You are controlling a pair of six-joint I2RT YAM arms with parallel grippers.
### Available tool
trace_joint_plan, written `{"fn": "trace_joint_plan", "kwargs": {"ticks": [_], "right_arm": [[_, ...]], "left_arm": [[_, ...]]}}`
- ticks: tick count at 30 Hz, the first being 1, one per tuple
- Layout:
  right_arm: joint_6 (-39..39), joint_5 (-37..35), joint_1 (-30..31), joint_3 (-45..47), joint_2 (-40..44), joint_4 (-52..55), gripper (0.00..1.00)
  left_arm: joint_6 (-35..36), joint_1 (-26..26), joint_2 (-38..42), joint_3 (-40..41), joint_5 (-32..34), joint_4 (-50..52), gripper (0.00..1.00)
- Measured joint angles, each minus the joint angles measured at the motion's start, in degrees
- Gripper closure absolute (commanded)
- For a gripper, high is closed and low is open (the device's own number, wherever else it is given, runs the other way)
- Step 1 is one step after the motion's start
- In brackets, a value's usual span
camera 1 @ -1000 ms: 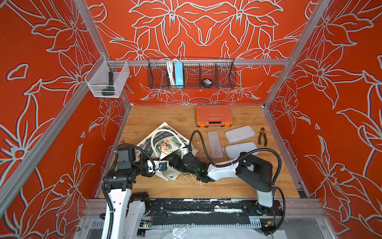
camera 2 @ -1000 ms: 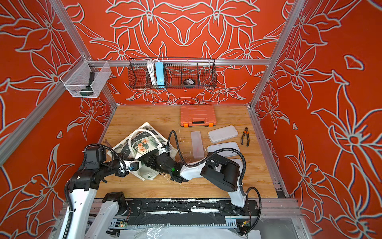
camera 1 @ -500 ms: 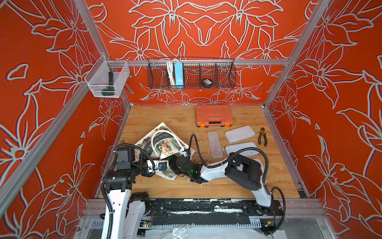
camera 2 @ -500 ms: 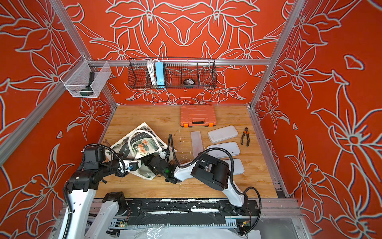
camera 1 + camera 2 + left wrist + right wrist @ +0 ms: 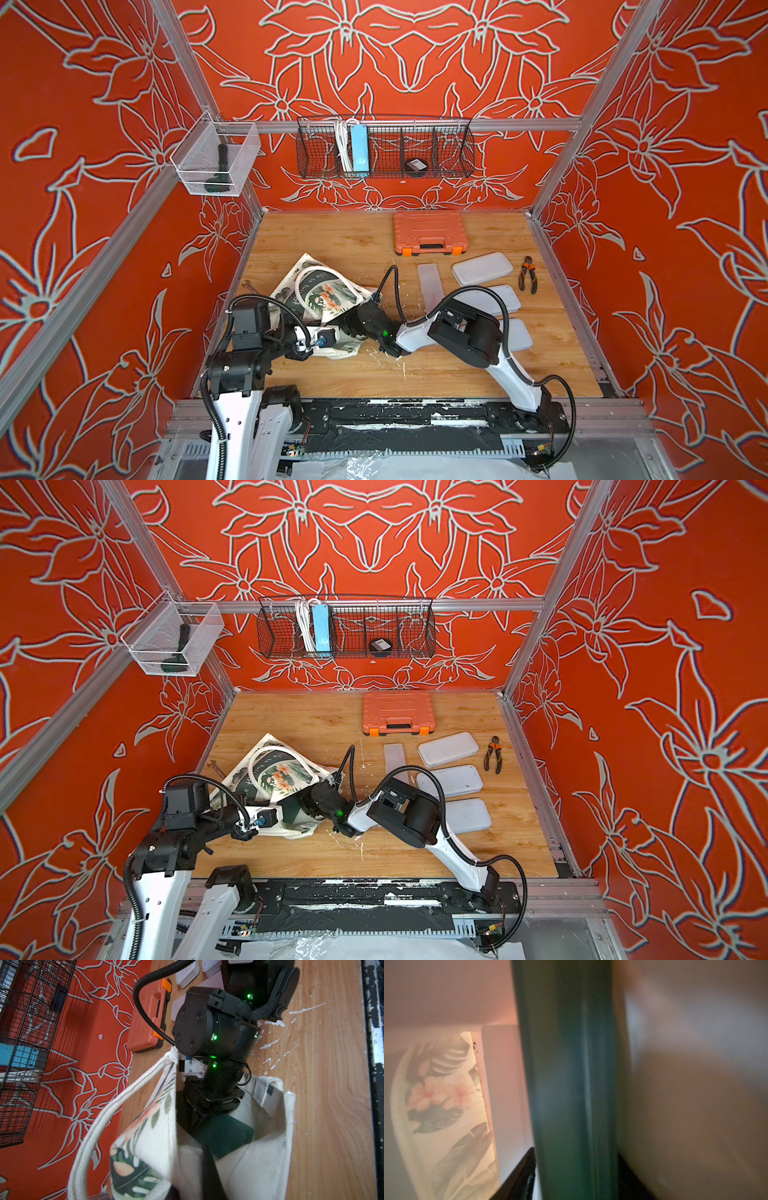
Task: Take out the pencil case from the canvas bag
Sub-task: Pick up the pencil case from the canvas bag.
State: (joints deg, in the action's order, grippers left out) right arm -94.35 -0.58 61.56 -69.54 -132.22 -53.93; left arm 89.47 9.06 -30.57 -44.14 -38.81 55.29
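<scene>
The cream canvas bag (image 5: 324,291) (image 5: 274,771) lies on its side at the front left of the wooden floor, print face up. My left gripper (image 5: 328,336) (image 5: 195,1169) is shut on the bag's rim cloth (image 5: 266,1157), and the mouth stands open. My right gripper (image 5: 305,806) (image 5: 199,1118) reaches into that mouth. The pencil case (image 5: 228,1136) (image 5: 566,1084) is dark green and flat, and lies half inside the bag. In the right wrist view it fills the gap between both black fingers (image 5: 519,1178). The right gripper (image 5: 575,1178) is closing on it.
An orange tool case (image 5: 430,232) stands at the back. White lidded trays (image 5: 482,268) and pliers (image 5: 528,274) lie to the right, behind my right arm. A small wrench (image 5: 249,286) lies by the left wall. A wire basket (image 5: 384,147) and a clear bin (image 5: 216,160) hang above.
My right arm has moved forward and down, pushing its gripper deeper into the bag's mouth, and its jaws have narrowed onto the green case. The left gripper still holds the rim.
</scene>
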Motion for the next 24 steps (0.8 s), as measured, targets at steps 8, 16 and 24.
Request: {"fn": "trace_joint_plan", "kwargs": {"ticks": [8,16,24], "right_arm": [[5.55,1.88,-0.63,3.87,2.23,-2.54,0.75],[16.96,1.95,-0.63,6.08,11.78,6.99,0.78],[25.11,2.1,0.35,6.34,18.21,13.14,0.79]], "left_arm": [[-0.61,-0.02,1.49,0.92,-0.07,0.11,1.0],[-0.94,-0.02,1.64,0.92,-0.09,0.15,1.0],[-1.27,-0.04,1.64,0.92,-0.02,-0.59,1.0]]}}
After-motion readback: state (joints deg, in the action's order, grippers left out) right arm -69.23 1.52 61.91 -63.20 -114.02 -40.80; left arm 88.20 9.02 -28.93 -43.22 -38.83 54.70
